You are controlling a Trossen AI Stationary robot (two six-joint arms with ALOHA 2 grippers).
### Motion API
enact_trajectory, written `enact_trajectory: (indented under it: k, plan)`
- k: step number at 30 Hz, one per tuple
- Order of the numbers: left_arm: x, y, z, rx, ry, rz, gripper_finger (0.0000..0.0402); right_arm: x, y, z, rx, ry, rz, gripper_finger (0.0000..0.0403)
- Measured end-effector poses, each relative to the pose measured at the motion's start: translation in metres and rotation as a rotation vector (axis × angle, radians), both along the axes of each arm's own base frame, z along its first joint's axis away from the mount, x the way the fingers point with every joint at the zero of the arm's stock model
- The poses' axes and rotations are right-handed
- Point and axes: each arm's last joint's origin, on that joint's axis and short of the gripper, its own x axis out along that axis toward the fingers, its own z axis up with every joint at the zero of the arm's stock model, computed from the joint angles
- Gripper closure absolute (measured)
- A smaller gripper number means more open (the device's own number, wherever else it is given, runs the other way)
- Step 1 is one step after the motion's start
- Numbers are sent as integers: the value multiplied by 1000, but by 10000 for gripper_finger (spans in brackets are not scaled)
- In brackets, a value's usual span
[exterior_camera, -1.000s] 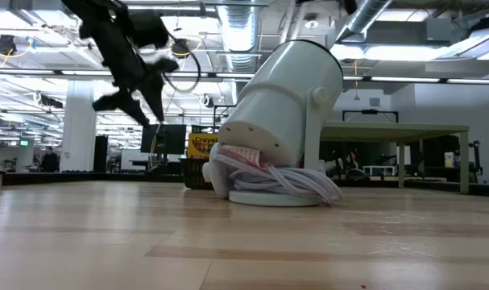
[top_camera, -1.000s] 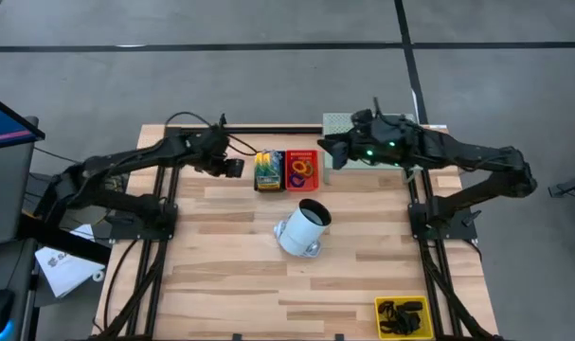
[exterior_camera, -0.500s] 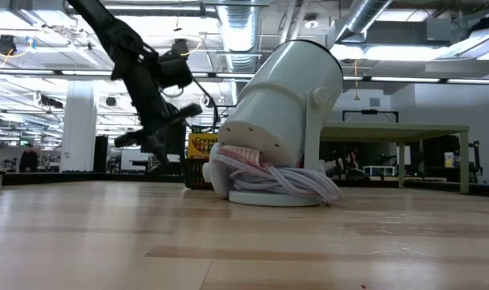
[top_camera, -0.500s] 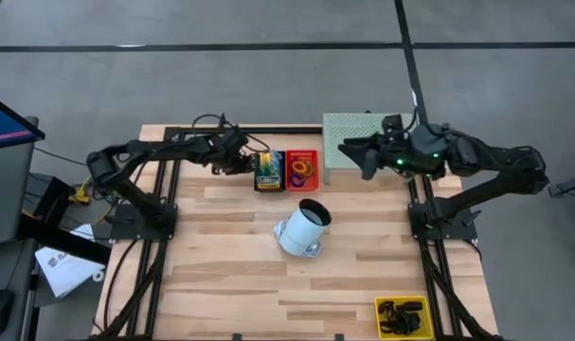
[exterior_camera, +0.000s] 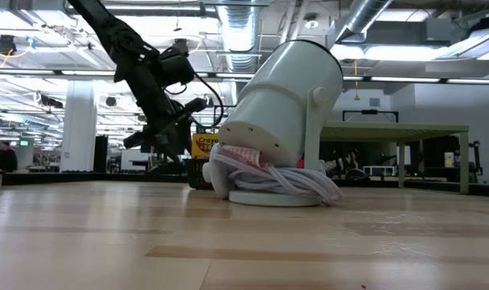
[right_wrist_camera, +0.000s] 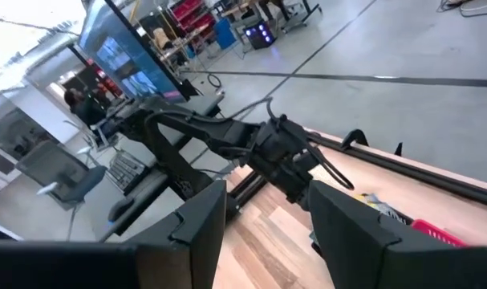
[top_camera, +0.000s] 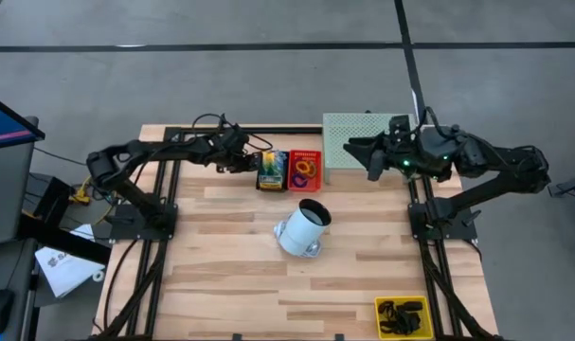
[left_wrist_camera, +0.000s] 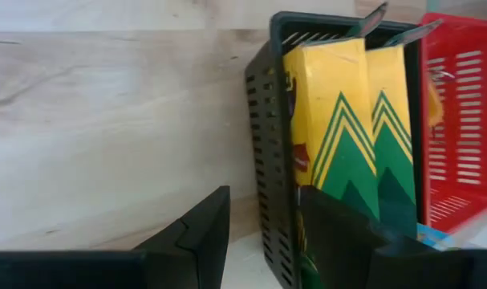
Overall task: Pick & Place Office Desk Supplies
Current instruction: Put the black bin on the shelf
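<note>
— Where are the crayon boxes (left_wrist_camera: pixel 347 136)?
— Upright in the black slotted basket (top_camera: pixel 268 170), upper middle of the high view; yellow with green chevrons. The red basket (top_camera: pixel 303 170) touching it holds coloured rubber-band rings (top_camera: pixel 304 170).
— And the left gripper (left_wrist_camera: pixel 263 233)?
— At the black basket, fingers spread, astride its wall.
— The right gripper (top_camera: pixel 363 154)?
— Over the green perforated tray (top_camera: pixel 344 133), fingers spread, holding nothing.
</note>
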Motion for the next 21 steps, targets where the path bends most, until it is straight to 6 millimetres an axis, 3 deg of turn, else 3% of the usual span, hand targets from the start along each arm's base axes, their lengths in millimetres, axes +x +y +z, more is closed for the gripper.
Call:
enact_trajectory:
  k: [21]
  plan:
    - [2, -2, 3, 9, -20, -43, 256, 6, 0, -3, -2, 17, -2, 227]
